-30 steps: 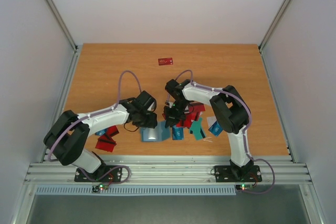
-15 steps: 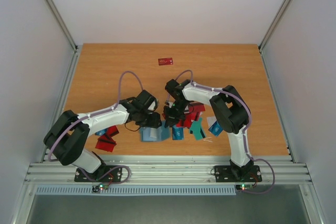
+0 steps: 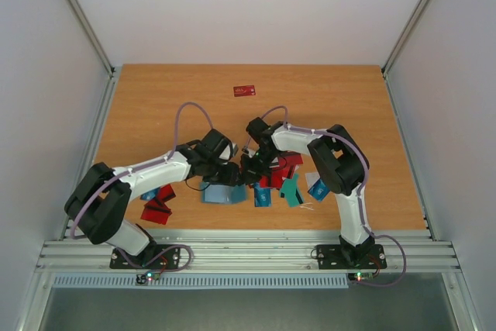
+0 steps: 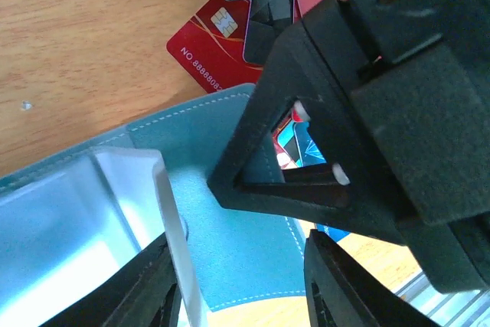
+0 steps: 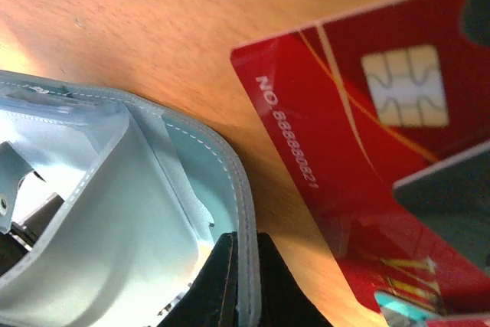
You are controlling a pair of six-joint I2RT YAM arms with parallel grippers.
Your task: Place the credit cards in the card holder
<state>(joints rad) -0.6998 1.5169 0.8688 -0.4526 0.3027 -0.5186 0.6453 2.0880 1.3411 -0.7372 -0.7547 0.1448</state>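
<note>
Card holder [image 3: 225,194]: teal, unfolded, clear pocket showing, at the near middle of the desk [image 3: 155,106].
Right gripper [image 5: 245,275]: closed tight, pinching the holder's stitched rim.
Left gripper [image 4: 241,287]: jaws partly apart over the holder's inner flap, not closed on it.
Credit cards [image 3: 277,182]: heaped just right of the holder; red cards [image 3: 157,208] near the left arm; lone red card [image 3: 244,91] well apart at the far side.

Left hand [image 4: 241,289] parted; right hand [image 5: 243,266] pinched
</note>
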